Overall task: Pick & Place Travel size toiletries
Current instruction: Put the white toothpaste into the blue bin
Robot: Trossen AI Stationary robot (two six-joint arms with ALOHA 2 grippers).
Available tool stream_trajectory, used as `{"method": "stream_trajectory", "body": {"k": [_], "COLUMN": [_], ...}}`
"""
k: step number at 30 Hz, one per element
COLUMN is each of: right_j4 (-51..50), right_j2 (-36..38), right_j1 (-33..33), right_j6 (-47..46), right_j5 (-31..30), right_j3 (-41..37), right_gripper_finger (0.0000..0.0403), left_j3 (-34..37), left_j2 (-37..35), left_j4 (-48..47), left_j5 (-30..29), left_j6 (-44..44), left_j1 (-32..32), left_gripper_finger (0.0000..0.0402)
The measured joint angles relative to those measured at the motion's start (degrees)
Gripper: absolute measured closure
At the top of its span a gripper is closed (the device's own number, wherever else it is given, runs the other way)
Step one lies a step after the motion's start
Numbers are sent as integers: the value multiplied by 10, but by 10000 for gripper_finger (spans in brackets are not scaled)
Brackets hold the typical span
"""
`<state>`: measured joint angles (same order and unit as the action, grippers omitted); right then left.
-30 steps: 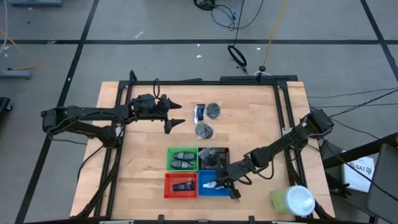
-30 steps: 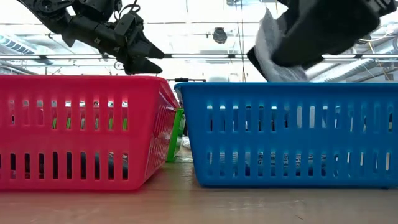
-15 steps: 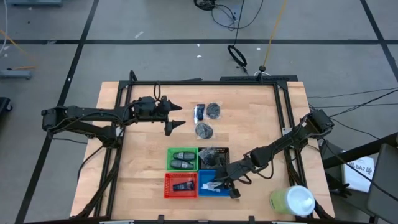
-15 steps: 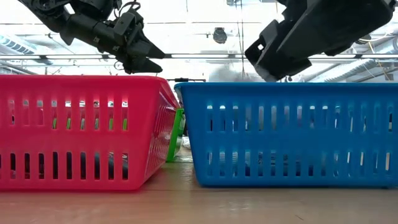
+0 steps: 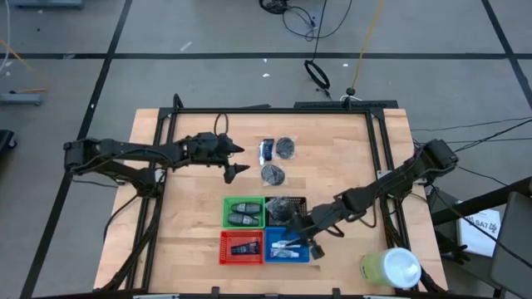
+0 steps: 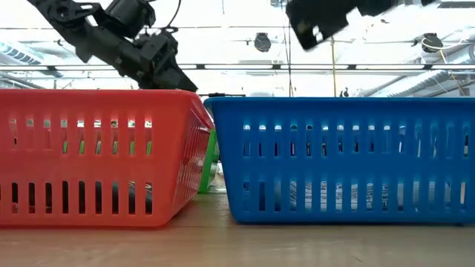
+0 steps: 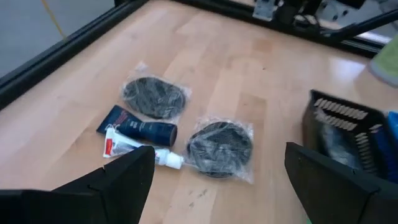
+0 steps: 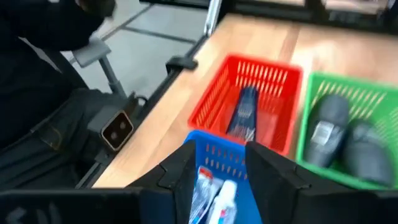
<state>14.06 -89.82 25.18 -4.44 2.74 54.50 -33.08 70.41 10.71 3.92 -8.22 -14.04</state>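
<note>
**Right gripper above the blue tray, left gripper facing the loose toiletries**

Nearest the front edge of the tabletop [image 5: 191, 208] stand the red tray [image 5: 241, 247] and the blue tray [image 5: 286, 247], side by side. The red tray holds one dark blue tube [image 8: 244, 111]. The blue tray holds two white-and-blue tubes [image 5: 287, 247], lying flat. The right gripper [image 5: 304, 242] hangs over the blue tray's right side, its fingers apart and nothing between them.

Just behind these sit the green tray [image 5: 243, 213], with two dark grey ovals [image 5: 243, 213] side by side, and the black tray [image 5: 285, 208], with a dark item in it that I cannot make out.

Farther back, on the bare wood, four toiletries lie loose: one mesh puff [image 7: 219, 144] nearer the trays, another mesh puff [image 7: 153, 96] beyond it, and between them a dark blue tube [image 7: 137, 127] touching a white tube [image 7: 134, 147].

The left gripper [image 5: 236, 159] hovers to the left of this group, pointing at it, fingers spread wide and empty.

A pale green cylinder [image 5: 390, 267] stands at the front right corner.
</note>
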Motion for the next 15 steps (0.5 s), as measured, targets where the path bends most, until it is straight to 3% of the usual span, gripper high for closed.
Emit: {"method": "stream_trajectory", "body": {"k": [5,10,15], "right_j4": [-11,-32,-32], "right_j2": [37,57,62], "right_j1": [-10,-20,-30], "right_j6": [47,87,101], "right_j5": [-25,-104,-119], "right_j3": [0,0,0], "right_gripper_finger": [277,277,277], "left_j3": [0,0,-46], "left_j2": [68,138,182], "left_j4": [50,100,34], "left_j5": [-22,-116,-144], "left_j6": [-42,-128,-189], "left_j1": [0,-1,-18], "left_gripper_finger": [55,55,55]}}
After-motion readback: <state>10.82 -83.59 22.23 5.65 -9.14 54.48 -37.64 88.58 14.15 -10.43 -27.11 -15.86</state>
